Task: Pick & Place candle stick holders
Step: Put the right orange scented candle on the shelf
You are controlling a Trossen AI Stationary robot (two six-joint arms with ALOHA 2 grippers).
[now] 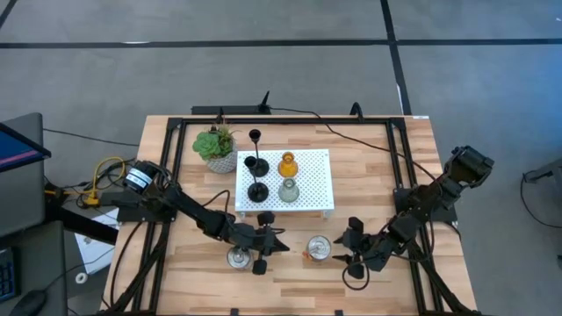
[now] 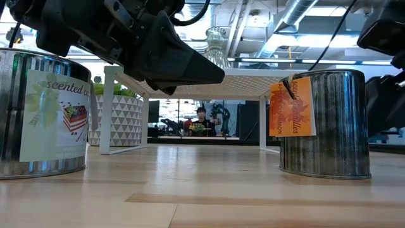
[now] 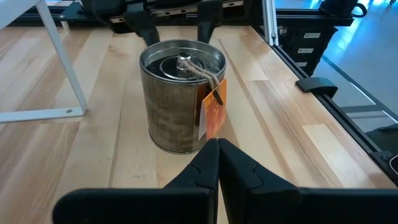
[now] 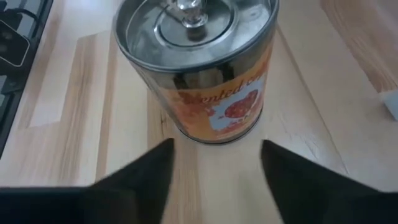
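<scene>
My left gripper (image 1: 279, 243) is clenched shut on nothing, fingers pressed together, hovering in front of the white perforated platform (image 1: 318, 189), between the two silvery tins. The tin with the pale label (image 1: 238, 257) sits just to its left, partly hidden under my left arm. The tin with the orange tag (image 1: 319, 248) stands to its right, a knobbed lid inside its rim. My right gripper (image 1: 342, 247) is just right of that tin, fingers spread wide, gripping nothing; I cannot tell whether a fingertip brushes it. On the platform stand two black holders (image 1: 256, 180), an amber one (image 1: 287, 164) and a pale green one (image 1: 288, 190).
</scene>
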